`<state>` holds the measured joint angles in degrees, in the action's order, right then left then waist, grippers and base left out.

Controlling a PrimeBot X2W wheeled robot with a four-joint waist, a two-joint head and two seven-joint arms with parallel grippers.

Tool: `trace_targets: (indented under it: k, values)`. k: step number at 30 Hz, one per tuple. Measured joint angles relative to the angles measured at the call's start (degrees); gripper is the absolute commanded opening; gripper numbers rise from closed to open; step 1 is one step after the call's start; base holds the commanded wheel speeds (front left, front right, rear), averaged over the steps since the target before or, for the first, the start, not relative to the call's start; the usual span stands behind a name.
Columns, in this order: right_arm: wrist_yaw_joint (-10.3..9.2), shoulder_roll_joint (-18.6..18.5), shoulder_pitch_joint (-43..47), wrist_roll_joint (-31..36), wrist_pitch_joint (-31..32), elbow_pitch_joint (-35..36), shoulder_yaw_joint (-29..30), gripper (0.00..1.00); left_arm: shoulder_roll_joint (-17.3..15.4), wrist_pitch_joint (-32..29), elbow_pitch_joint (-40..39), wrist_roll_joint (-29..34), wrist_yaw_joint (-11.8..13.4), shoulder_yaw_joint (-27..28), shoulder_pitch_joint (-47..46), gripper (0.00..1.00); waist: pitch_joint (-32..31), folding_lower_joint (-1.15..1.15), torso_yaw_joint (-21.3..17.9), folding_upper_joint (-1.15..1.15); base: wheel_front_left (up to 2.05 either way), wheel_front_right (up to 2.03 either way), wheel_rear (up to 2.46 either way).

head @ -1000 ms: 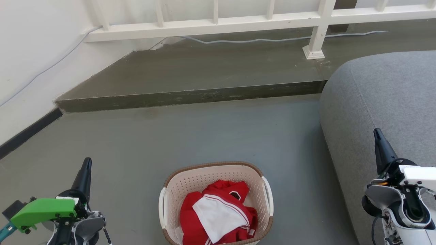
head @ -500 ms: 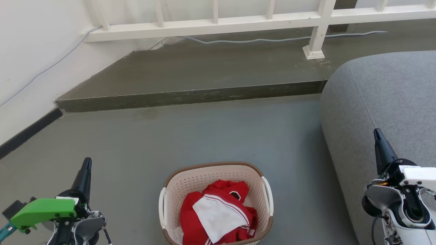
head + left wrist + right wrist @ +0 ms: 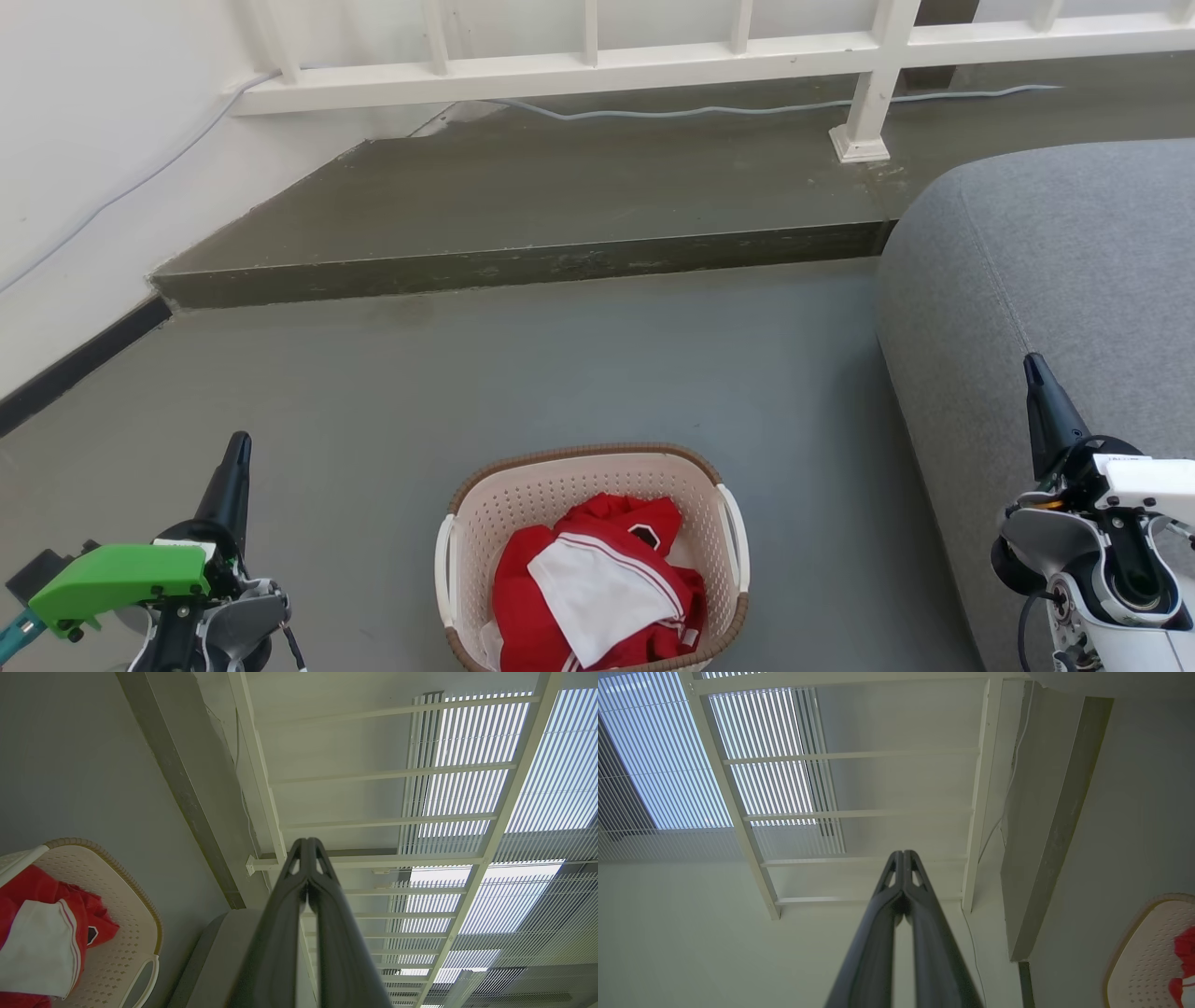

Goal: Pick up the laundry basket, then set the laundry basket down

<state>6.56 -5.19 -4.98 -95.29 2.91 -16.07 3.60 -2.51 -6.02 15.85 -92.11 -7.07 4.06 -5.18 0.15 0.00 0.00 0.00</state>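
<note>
- Head cam sits above and behind the laundry basket (image 3: 560,490), pretty close to it, looking forward and down past it to the white railing (image 3: 653,61).
- Left wrist cam is left of the basket, rolled sideways, facing the railing beyond it.
- Right wrist cam mirrors that from the basket's right.
- All three share basket and railing.
</note>
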Motion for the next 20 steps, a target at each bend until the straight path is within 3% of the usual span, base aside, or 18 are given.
trace_targets:
  k: [20]
  values:
    - [0.00, 0.2, 0.0, 0.0, 0.2, 0.0, 0.1, 0.00, 0.0, 0.0, 0.0, 0.0, 0.0, 0.0, 0.0, 0.00, 0.0, 0.00, 0.0, 0.00, 0.00, 0.00, 0.00]
